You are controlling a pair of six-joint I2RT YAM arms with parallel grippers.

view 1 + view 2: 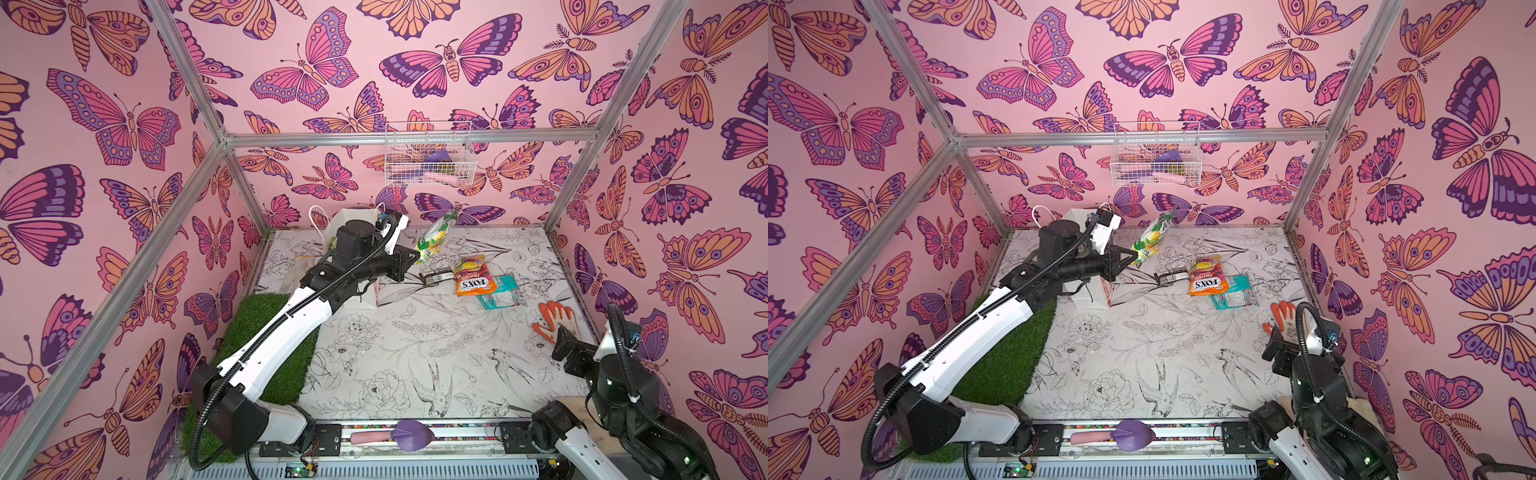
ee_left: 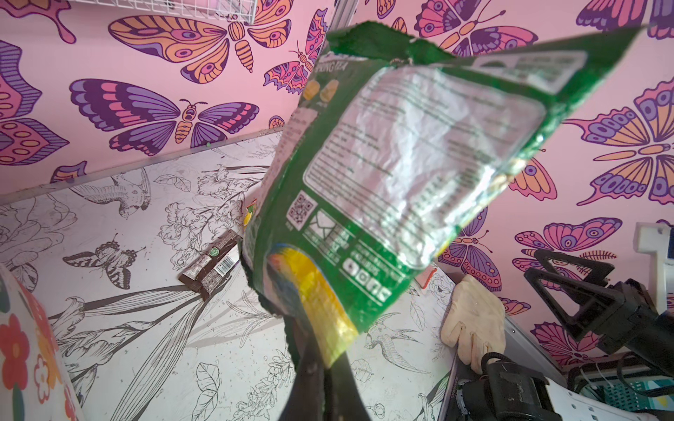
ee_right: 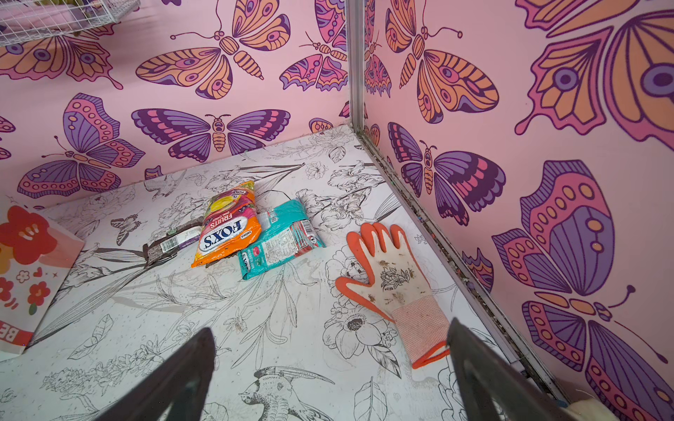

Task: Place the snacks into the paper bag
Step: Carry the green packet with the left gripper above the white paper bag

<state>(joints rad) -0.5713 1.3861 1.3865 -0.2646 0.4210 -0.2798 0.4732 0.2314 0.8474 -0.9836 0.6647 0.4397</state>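
My left gripper [image 2: 324,359] is shut on the bottom corner of the yellow-green snack bag [image 2: 394,171], which hangs in the air, tilted, in both top views [image 1: 434,239] [image 1: 1150,239]. That gripper [image 1: 413,258] is just right of the tall white paper bag [image 1: 345,220], whose red flower print shows in the right wrist view [image 3: 25,251]. On the table lie the orange FOX'S bag [image 1: 473,278] [image 3: 228,227], a teal packet [image 1: 503,293] [image 3: 281,242] and a dark brown bar [image 1: 436,276] [image 2: 211,266]. My right gripper [image 3: 330,328] stands open and empty near the front right [image 1: 561,347].
An orange and white glove [image 1: 555,320] [image 3: 386,269] lies by the right wall, just ahead of the right gripper. A white glove [image 2: 474,320] is near the right arm. A wire basket [image 1: 428,153] hangs on the back wall. Green turf [image 1: 270,332] covers the front left. A purple trowel [image 1: 399,434] lies at the front edge.
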